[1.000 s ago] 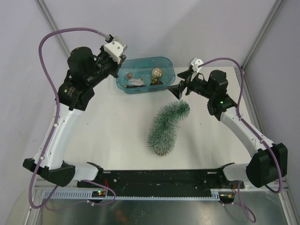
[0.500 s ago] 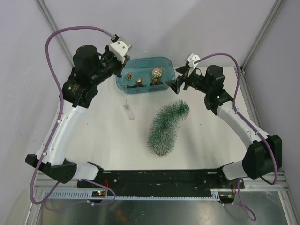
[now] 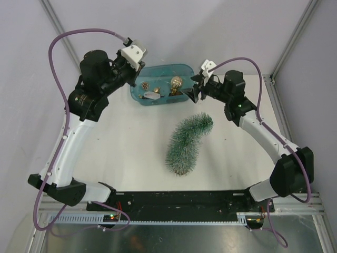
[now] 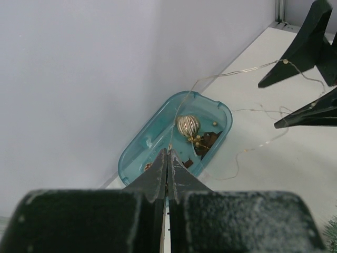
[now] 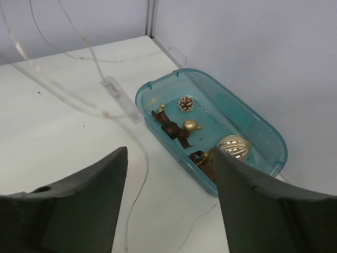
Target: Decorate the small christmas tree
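The small christmas tree [image 3: 185, 141] lies on its side mid-table, its wood base toward me. My left gripper [image 3: 140, 81] [image 4: 167, 153] hangs above the left end of the teal tub [image 3: 163, 66] and is shut on a thin light-string wire [image 4: 285, 61]. The wire runs up toward the right gripper's fingers. A clear battery pack [image 3: 152, 95] [image 5: 121, 100] dangles from the wire over the tub. My right gripper [image 3: 191, 94] [image 5: 169, 153] is open and empty at the tub's right end. The tub holds a ribbed gold ball [image 5: 234, 146].
The tub [image 5: 263, 126] also holds a pinecone [image 5: 186, 103], a small gold ball [image 5: 191, 125] and brown ribbon bows [image 5: 176, 130]. Loose wire loops trail over the white table beside the tub. Grey walls stand close behind it.
The battery pack, which hung over the table half a second ago, has swung back above the tub. The right gripper moved left toward the tub and its jaws narrowed a little.
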Robot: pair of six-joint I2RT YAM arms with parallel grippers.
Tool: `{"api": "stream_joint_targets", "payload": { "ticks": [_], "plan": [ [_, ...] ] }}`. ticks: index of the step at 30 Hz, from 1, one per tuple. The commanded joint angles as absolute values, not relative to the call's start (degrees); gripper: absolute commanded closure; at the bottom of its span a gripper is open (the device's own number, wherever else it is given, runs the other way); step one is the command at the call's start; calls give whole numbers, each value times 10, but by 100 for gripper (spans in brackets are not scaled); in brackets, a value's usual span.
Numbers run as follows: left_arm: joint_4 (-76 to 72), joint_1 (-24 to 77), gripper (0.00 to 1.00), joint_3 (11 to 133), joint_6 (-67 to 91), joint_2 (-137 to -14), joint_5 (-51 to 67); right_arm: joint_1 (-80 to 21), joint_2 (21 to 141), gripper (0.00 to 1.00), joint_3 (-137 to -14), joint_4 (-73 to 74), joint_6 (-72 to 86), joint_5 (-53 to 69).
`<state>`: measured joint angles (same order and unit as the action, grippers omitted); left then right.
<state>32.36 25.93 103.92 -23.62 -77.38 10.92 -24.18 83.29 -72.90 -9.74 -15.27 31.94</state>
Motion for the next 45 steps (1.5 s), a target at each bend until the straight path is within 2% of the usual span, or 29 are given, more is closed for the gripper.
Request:
{"api": "stream_joint_targets", "payload": {
  "ticks": [1,2,5,6,8,14,22,25,32,45],
  "plan": [
    [318,265,100,1069,-243,-769,112,-241,846,42,-759,-84,-157,315],
    [319,265,100,1071,-243,-769,111,-239,848,51,-762,-81,-156,318],
    [320,265,100,1079,-243,-770,104,-237,853,86,-769,-69,-152,315],
    [321,265,100,1079,-244,-769,102,-236,852,93,-769,-67,-151,311],
    [320,266,100,1079,-245,-768,99,-231,848,98,-769,-65,-147,302],
    [320,265,100,1060,-249,-761,67,-190,815,100,-769,-66,-99,277],
    [315,254,100,1027,-232,-746,-48,-123,776,100,-735,-66,-36,126],
    [314,230,100,1021,-215,-743,-84,-90,761,100,-717,-71,2,105],
    [307,138,100,971,-176,-721,-50,-61,716,100,-687,-52,25,35],
    [239,73,100,862,-183,-678,-41,4,672,100,-678,28,60,-106]
  ]
}}
